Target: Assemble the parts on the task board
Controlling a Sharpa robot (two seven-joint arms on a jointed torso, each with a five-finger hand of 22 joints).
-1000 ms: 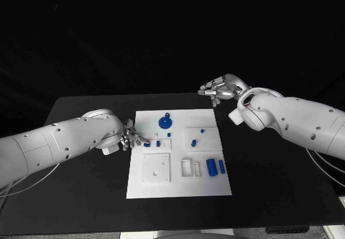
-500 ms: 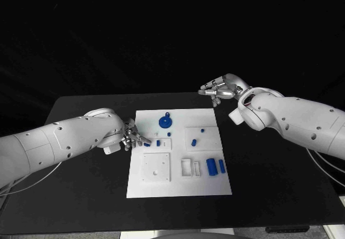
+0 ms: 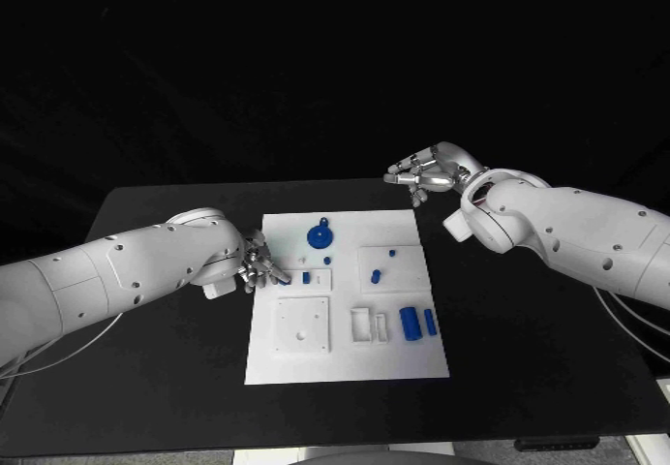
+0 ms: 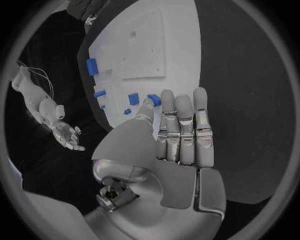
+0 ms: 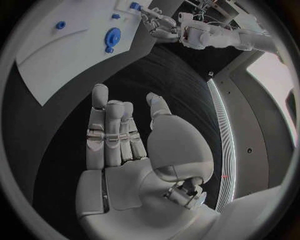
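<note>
The white task board point(image 3: 350, 363) lies mid-table, also seen from the wrists point(image 4: 144, 50) point(image 5: 62, 50). My left hand point(image 3: 256, 267) is at its left edge. Thumb and a fingertip pinch a small blue part point(image 3: 284, 281) point(image 4: 153, 99) point(image 5: 134, 6) low over the board, while the other fingers point(image 4: 187, 125) stay straight. Another small blue part point(image 3: 306, 278) stands just right of it. My right hand point(image 3: 430, 174) point(image 5: 119, 135) hovers above the table beyond the board's far right corner, fingers apart and holding nothing.
A blue gear point(image 3: 319, 235) point(image 5: 112, 37) lies near the board's far edge. A large blue cylinder point(image 3: 411, 325) point(image 4: 92, 66) and a thinner blue piece point(image 3: 430, 325) lie at the right. Bare black table surrounds the board.
My left arm has edged slightly toward the board, with the fingers still at the small blue part. The right hand has stayed in place.
</note>
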